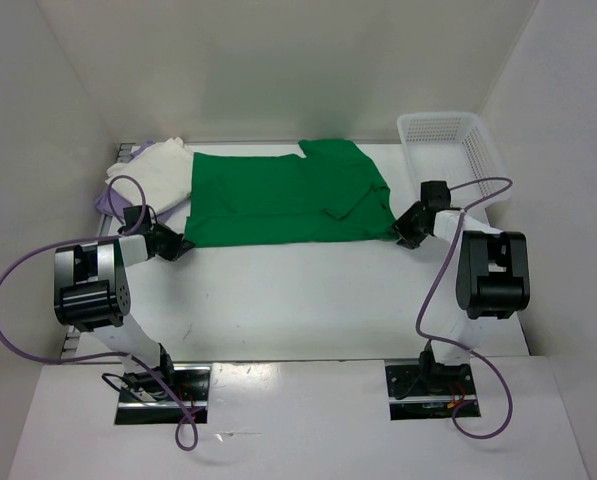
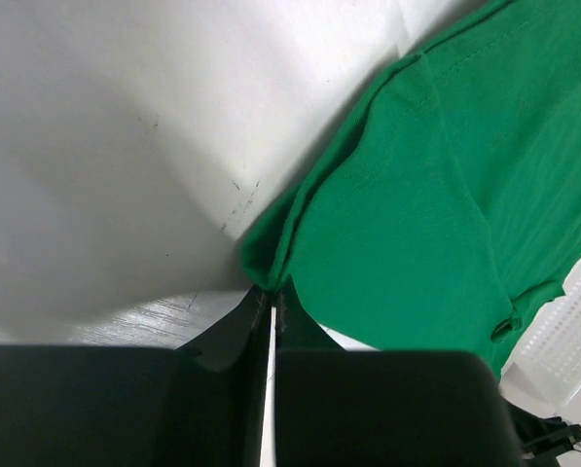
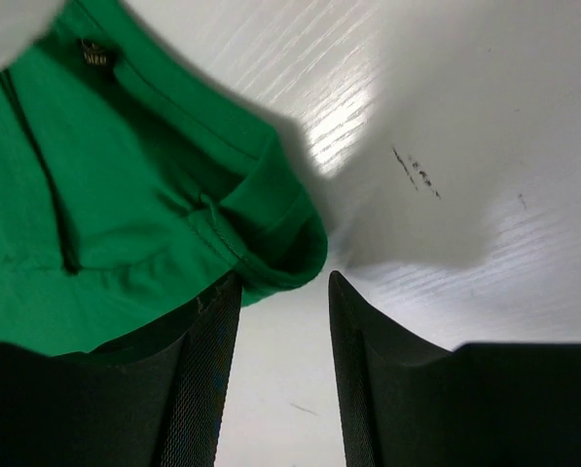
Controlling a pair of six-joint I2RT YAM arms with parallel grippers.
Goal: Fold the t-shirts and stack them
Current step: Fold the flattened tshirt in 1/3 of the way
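Note:
The green t-shirt [image 1: 288, 195] lies spread flat across the back middle of the table, one sleeve folded in. My left gripper [image 1: 183, 243] is at its near left corner. In the left wrist view the jaws [image 2: 272, 292] are shut, with the corner of the green cloth [image 2: 261, 258] pinched at their tips. My right gripper [image 1: 406, 237] is at the shirt's near right corner. It stands open [image 3: 282, 277], with the rolled green hem [image 3: 280, 243] just off the left fingertip and the shirt's corner between the fingers. The cream white t-shirt [image 1: 163, 165] lies on the lavender t-shirt [image 1: 102, 200] at the back left.
A white mesh basket [image 1: 448, 135] stands at the back right, just behind my right arm. White walls close in the table on three sides. Purple cables loop from both arms toward the near edge.

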